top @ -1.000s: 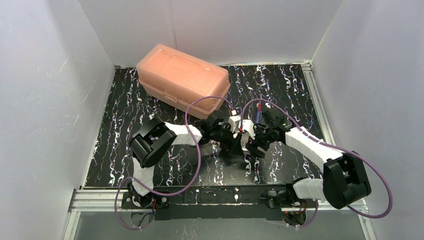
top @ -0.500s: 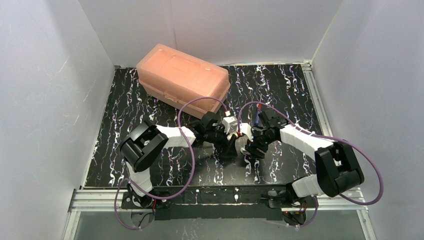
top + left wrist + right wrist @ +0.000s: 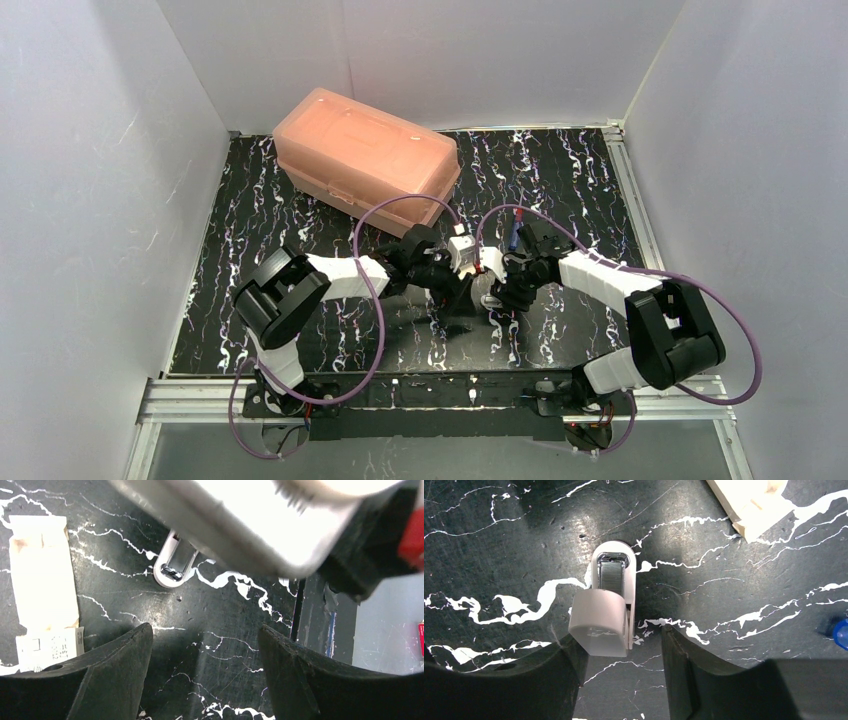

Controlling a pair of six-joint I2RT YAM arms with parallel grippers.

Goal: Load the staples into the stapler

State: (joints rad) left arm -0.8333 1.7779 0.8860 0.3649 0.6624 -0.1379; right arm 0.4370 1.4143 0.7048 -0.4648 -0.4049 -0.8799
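A small white stapler (image 3: 610,605) lies on the black marbled table with its lid swung up, and a strip of staples (image 3: 612,575) shows in its metal channel. My right gripper (image 3: 621,642) is closing, its fingertips on either side of the raised lid's near end. In the left wrist view the stapler's front tip (image 3: 174,567) lies beyond my open, empty left gripper (image 3: 205,637). A torn cream staple box (image 3: 42,580) lies left of it and also shows in the right wrist view (image 3: 756,500). From above, both grippers (image 3: 462,283) (image 3: 497,292) meet over the stapler (image 3: 486,297).
A closed pink plastic box (image 3: 365,158) stands at the back left of the table. A blue object (image 3: 841,632) lies at the right edge of the right wrist view. The right arm's wrist (image 3: 260,520) looms blurred across the top of the left wrist view. White walls enclose the table.
Both arms have shifted slightly to the left: the left elbow has shifted left and the right elbow inward. The grippers stay over the stapler.
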